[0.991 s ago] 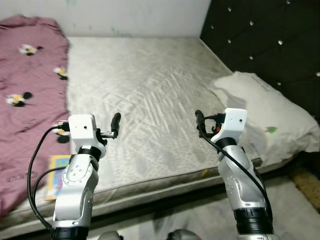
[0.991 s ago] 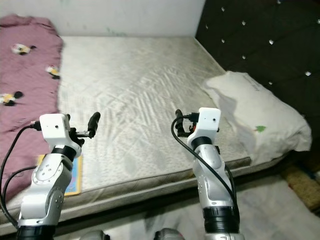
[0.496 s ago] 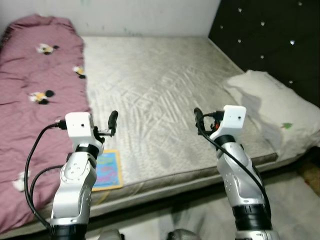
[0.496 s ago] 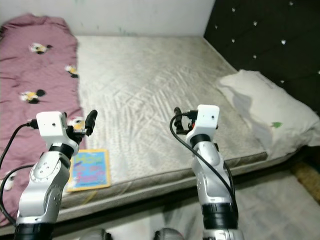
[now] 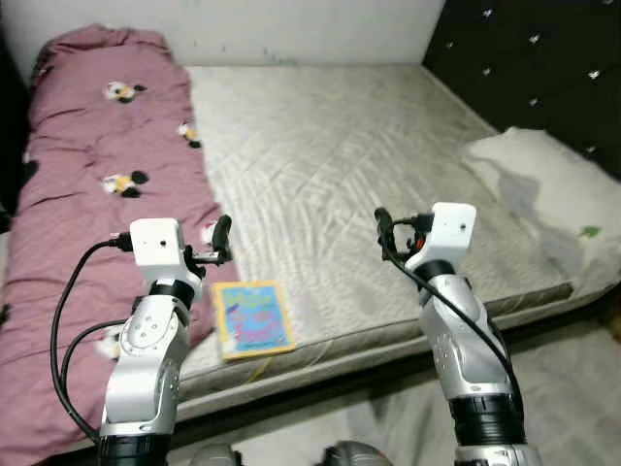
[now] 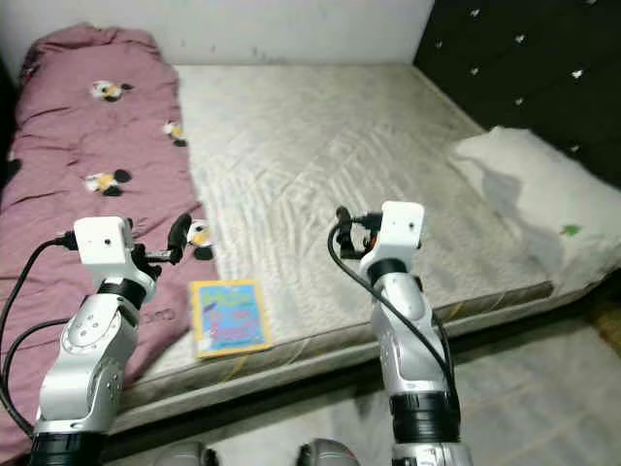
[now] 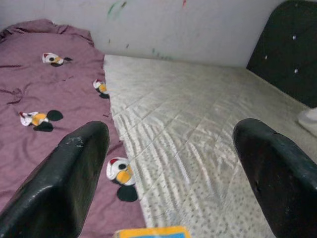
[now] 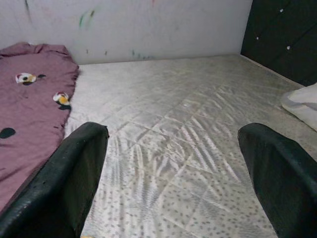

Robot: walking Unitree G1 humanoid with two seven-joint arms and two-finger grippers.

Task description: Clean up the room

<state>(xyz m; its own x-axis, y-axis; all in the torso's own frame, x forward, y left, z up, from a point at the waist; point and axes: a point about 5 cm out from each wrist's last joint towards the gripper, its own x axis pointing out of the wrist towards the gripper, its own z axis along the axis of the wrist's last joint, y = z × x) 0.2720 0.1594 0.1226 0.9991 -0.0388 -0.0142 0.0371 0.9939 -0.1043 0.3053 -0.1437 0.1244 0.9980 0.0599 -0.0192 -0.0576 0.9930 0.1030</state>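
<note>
A colourful picture book (image 5: pixel 252 317) lies flat near the front edge of the bare mattress (image 5: pixel 340 175), beside a crumpled maroon blanket (image 5: pixel 97 175) with cartoon prints. My left gripper (image 5: pixel 221 240) is held up and open above the blanket's edge, just left of the book. My right gripper (image 5: pixel 383 229) hovers open over the mattress to the book's right. Both hold nothing. A sliver of the book (image 7: pixel 152 231) appears in the left wrist view, between the open fingers (image 7: pixel 64 183).
A white pillow (image 5: pixel 543 189) rests at the right end of the mattress against a black tufted headboard (image 5: pixel 534 68). A white wall (image 5: pixel 291 29) runs behind the bed. Pale floor (image 5: pixel 388 417) lies in front of the bed.
The camera has swung left: the book and more of the maroon blanket have come into view, and the pillow has slid towards the right edge. Both grippers stay raised and open.
</note>
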